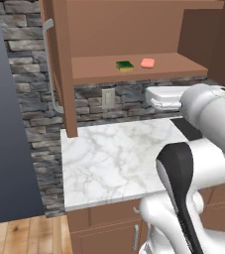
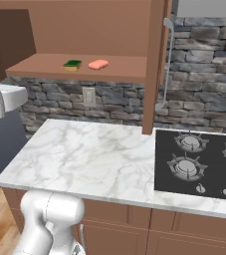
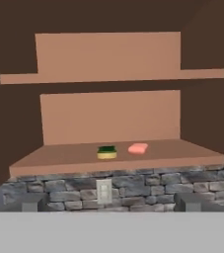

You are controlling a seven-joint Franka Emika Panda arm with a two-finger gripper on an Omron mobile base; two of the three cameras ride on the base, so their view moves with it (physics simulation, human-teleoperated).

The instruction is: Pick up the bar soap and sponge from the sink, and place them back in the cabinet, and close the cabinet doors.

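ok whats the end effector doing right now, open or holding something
End effector: open and holding nothing; the salmon-pink bar soap and the green and yellow sponge both lie on the brown wooden cabinet shelf.

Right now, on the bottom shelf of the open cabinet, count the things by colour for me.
Pink: 1, the bar soap
Green and yellow: 1, the sponge
Total: 2, lying side by side on the cabinet shelf, slightly apart.
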